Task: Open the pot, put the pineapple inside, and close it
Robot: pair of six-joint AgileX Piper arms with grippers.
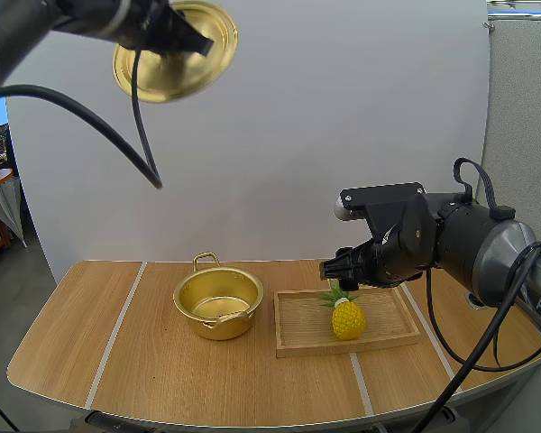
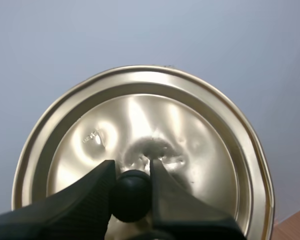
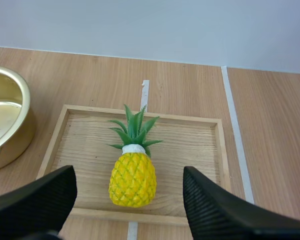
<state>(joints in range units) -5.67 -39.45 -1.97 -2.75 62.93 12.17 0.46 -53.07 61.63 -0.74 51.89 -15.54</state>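
Lid knob [image 2: 132, 196] in L tool [image 2: 132, 169]

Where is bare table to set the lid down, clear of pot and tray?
Widest: the bare table left of the pot, out to its edge. The front strip is free too. Crowded: the narrow gap between pot and tray, and the tray, where the right end effector hangs over the pineapple.
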